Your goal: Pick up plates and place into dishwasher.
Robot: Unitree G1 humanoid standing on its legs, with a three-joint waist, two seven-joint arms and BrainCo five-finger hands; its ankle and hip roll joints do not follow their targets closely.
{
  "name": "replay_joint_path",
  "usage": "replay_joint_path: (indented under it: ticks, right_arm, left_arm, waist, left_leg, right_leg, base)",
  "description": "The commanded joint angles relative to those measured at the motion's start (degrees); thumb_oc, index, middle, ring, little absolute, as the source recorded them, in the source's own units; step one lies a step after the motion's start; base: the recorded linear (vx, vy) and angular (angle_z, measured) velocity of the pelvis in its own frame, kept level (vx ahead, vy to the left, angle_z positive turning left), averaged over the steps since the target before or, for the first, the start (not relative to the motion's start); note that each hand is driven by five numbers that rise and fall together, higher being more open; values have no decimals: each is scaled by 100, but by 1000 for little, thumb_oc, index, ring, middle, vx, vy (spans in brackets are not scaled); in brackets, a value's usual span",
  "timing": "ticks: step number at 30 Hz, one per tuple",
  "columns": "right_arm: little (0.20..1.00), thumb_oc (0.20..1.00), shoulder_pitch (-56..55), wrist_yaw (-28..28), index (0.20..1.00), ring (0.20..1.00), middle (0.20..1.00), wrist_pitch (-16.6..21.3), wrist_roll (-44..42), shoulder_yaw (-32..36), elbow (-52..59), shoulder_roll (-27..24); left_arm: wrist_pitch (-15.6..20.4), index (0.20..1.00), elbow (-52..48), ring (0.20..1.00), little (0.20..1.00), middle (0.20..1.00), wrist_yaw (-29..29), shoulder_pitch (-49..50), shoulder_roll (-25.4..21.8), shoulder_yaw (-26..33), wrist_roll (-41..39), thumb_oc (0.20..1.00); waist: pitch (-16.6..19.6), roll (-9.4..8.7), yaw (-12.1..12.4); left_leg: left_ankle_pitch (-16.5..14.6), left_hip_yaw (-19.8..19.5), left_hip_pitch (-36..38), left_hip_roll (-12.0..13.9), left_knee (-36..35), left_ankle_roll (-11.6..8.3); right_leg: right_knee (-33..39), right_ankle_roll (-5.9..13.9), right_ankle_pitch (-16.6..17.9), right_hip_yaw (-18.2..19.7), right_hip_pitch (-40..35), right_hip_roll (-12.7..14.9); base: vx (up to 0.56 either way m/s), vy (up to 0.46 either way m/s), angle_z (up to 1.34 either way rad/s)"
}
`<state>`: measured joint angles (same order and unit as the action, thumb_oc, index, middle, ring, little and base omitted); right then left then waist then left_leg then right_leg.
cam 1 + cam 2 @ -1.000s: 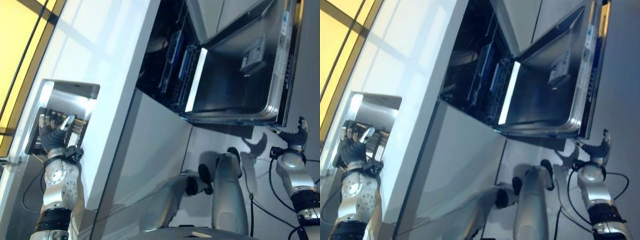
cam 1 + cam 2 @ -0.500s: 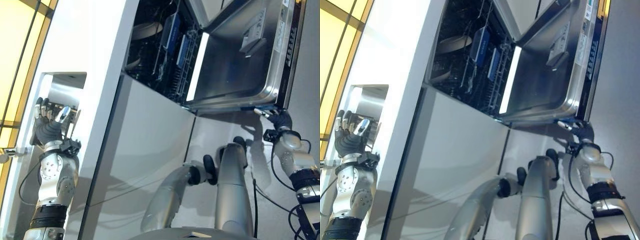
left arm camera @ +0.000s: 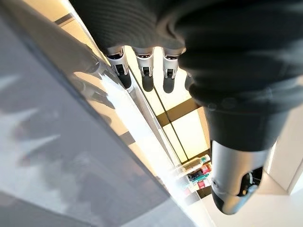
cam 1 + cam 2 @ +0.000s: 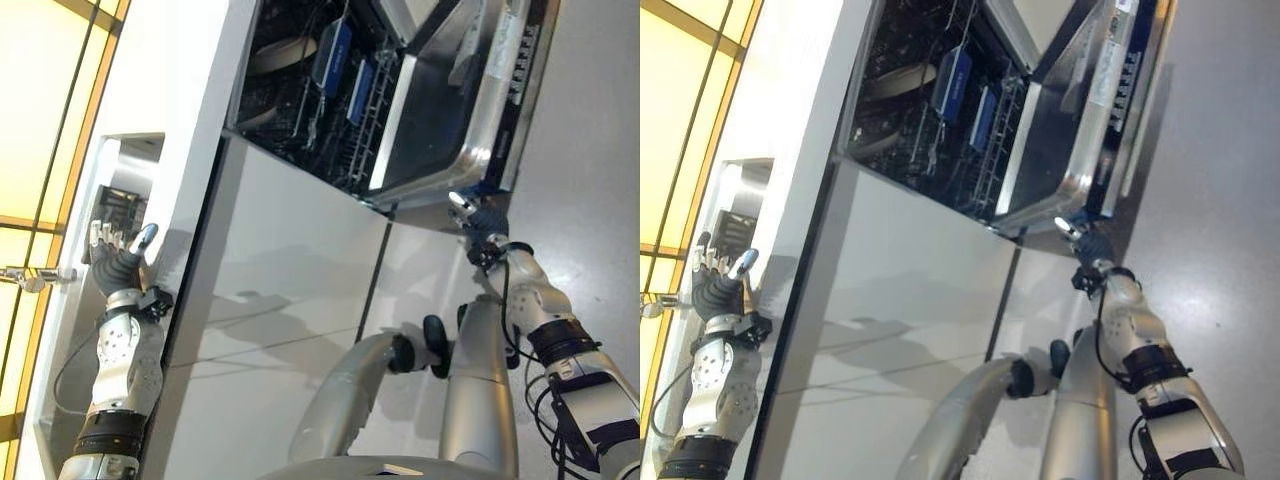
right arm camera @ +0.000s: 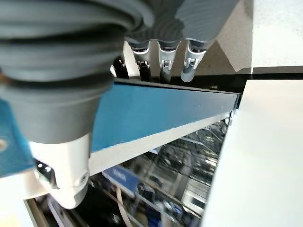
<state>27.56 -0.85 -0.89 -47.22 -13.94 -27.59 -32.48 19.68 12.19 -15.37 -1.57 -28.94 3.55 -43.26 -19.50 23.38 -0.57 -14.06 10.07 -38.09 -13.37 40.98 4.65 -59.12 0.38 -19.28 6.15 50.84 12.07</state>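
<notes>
Loading appears finished; the door is what remains.
A pale round plate (image 4: 285,55) sits in the dishwasher's dark wire rack (image 4: 930,120). The right hand (image 4: 478,213), fingers straight, touches the steel door (image 4: 440,110) edge; the left hand (image 4: 118,262) is open and empty by the sink (image 4: 115,205).

A long white countertop (image 4: 185,110) carries a recessed steel sink (image 4: 118,205) near its window-side edge, where a small chrome tap (image 4: 30,278) stands. Tall yellow-lit window panes (image 4: 40,120) run along that side, and smooth pale grey cabinet fronts (image 4: 290,260) meet the grey floor (image 4: 590,180).
</notes>
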Motion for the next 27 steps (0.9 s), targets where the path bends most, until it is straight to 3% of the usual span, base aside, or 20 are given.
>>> replay_joint_path:
  ticks: [1, 9, 15, 18, 23, 25, 27]
  right_arm:
    - [1000, 1000, 1787, -1335, 1000, 1000, 1000, 185, 520, -671, 2516, 555]
    - [1000, 1000, 2022, -1957, 1000, 1000, 1000, 118, 1106, -1179, 3231, 813]
    - [1000, 1000, 2092, -2174, 1000, 1000, 1000, 11, 1351, -1546, 3550, 974]
    - [1000, 1000, 2000, -2184, 1000, 1000, 1000, 96, 1465, -1597, 3613, 942]
    - [1000, 1000, 1713, -2046, 1000, 1000, 1000, 411, 1454, -1562, 3575, 993]
    - [1000, 1000, 1494, -2000, 1000, 1000, 1000, 591, 1449, -1528, 3580, 1020]
    - [1000, 1000, 1338, -1927, 1000, 1000, 1000, 643, 1406, -1530, 3621, 1009]
  left_arm:
    - [-685, 1000, -243, 1000, 1000, 1000, 420, 173, 605, -992, -67, 1000]
    - [-755, 1000, -186, 1000, 1000, 1000, 596, 230, 487, -808, -37, 1000]
    - [-880, 1000, -121, 1000, 1000, 1000, 628, 223, 391, -687, 16, 1000]
    - [-969, 1000, -127, 1000, 1000, 1000, 665, 224, 285, -605, 92, 1000]
    - [-1019, 1000, 51, 1000, 1000, 1000, 753, 181, 84, -476, 263, 1000]
    - [-1055, 1000, 89, 1000, 1000, 1000, 776, 173, 18, -444, 411, 1000]
    - [-1080, 1000, 107, 1000, 1000, 1000, 818, 183, -1, -424, 474, 1000]
  waist:
    - [-1030, 202, 12]
    - [-1026, -111, 281]
    - [-785, -491, 557]
    - [-583, -766, 720]
    - [-217, -1411, 965]
    - [-13, -1720, 1051]
    - [165, -1882, 1096]
  left_leg:
    - [250, -99, 291, -108, -410, -47]
    - [281, -427, 746, -128, -594, -16]
    - [330, -733, 1276, -64, -893, -26]
    - [465, -872, 1448, 17, -1051, 2]
    - [464, -1139, 1862, 220, -1319, 1]
    - [466, -1256, 2071, 332, -1478, -7]
    - [510, -1355, 2280, 411, -1677, -34]
  right_leg:
    - [847, -196, 460, 22, -446, -110]
    - [1252, -119, 575, -238, -1111, -47]
    - [1781, -47, 652, -550, -1924, 6]
    - [2185, -41, 868, -781, -2320, 16]
    - [2914, 45, 1003, -1201, -3166, -46]
    - [3307, 71, 1065, -1358, -3579, -151]
    - [3683, 74, 1127, -1450, -3921, -266]
  base:
    - [31, 25, 8]
    - [13, -17, 10]
    - [57, -38, 19]
    - [42, -113, 30]
    - [107, -219, 34]
    - [120, -256, 18]
    - [133, -209, 32]
